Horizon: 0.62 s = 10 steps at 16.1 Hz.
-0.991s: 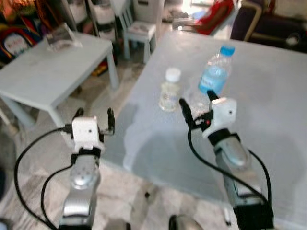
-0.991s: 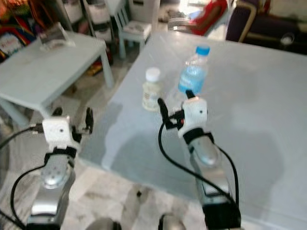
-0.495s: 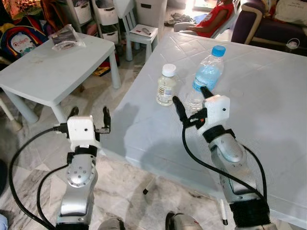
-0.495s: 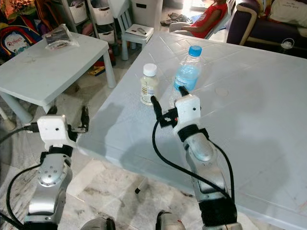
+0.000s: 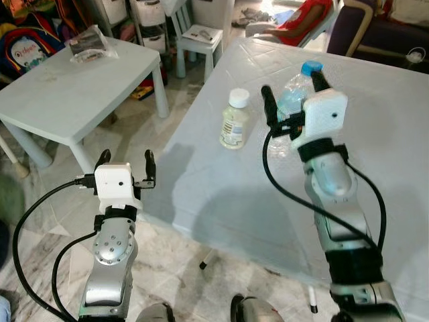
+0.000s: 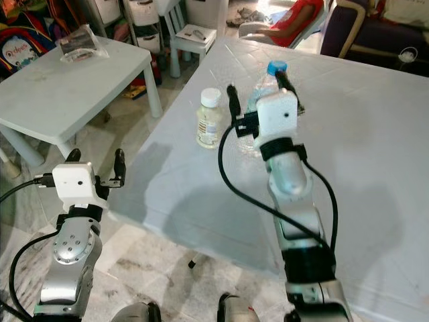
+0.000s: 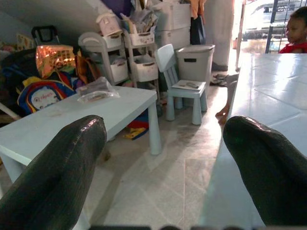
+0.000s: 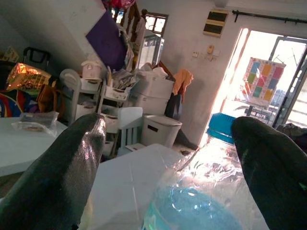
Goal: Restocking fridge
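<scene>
A clear water bottle (image 5: 289, 100) with a blue cap (image 5: 310, 68) stands on the big pale table (image 5: 402, 168). To its left stands a small bottle (image 5: 232, 122) with a white cap. My right gripper (image 5: 290, 81) is open at the height of the water bottle's upper part, one finger on each side of it. In the right wrist view the water bottle (image 8: 196, 191) sits close between the two fingers (image 8: 62, 167), untouched as far as I can see. My left gripper (image 5: 126, 161) hangs open over the floor beside the table's near left corner, with nothing in it.
A low pale table (image 5: 67, 94) with a plastic bag (image 5: 87, 45) on it stands to the left. Behind it are a small chair (image 5: 200, 37) and storage shelves. A person in red (image 5: 310, 15) sits beyond the big table's far edge.
My right gripper has risen almost straight up, to the water bottle's upper part, with a finger on each side. The left arm has barely moved.
</scene>
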Tool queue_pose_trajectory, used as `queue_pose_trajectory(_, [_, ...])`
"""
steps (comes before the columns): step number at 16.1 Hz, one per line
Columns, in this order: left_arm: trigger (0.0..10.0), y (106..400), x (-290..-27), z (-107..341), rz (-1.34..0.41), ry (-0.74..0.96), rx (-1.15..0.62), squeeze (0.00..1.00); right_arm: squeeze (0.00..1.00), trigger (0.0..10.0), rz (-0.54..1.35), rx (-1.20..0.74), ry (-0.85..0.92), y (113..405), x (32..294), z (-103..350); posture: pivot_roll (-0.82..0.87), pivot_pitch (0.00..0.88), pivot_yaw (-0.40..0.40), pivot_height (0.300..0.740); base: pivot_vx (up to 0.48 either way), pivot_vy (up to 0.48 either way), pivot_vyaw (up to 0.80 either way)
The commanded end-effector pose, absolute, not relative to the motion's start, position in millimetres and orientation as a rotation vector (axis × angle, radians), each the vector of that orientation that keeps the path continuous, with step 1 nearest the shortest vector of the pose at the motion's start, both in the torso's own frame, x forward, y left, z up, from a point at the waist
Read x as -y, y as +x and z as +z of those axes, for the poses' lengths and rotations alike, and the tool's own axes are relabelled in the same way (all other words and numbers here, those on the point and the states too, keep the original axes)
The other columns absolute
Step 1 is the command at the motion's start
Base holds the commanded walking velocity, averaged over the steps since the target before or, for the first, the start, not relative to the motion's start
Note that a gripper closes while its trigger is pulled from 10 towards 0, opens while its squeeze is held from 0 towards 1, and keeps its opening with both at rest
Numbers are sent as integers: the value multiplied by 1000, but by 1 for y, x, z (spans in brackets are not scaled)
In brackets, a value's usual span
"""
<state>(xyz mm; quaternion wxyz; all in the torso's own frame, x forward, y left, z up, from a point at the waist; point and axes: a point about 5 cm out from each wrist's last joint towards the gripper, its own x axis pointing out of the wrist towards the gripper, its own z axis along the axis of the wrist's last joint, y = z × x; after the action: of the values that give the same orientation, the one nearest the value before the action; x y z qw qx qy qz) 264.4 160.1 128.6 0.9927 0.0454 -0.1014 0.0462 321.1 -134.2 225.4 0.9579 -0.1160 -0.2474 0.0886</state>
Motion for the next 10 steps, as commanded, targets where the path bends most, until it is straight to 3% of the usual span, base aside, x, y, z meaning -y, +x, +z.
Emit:
queue_pose_trajectory(1, [10000, 265, -161, 131, 93, 97, 206, 0, 0, 10000, 154, 510, -239, 324, 141, 228, -71, 154, -6, 740, 0, 0, 0])
queue_pose_trajectory(10, [10000, 266, -160, 132, 79, 101, 208, 0, 0, 10000, 104, 532, -212, 330, 144, 239, -65, 150, 0, 740, 0, 0, 0])
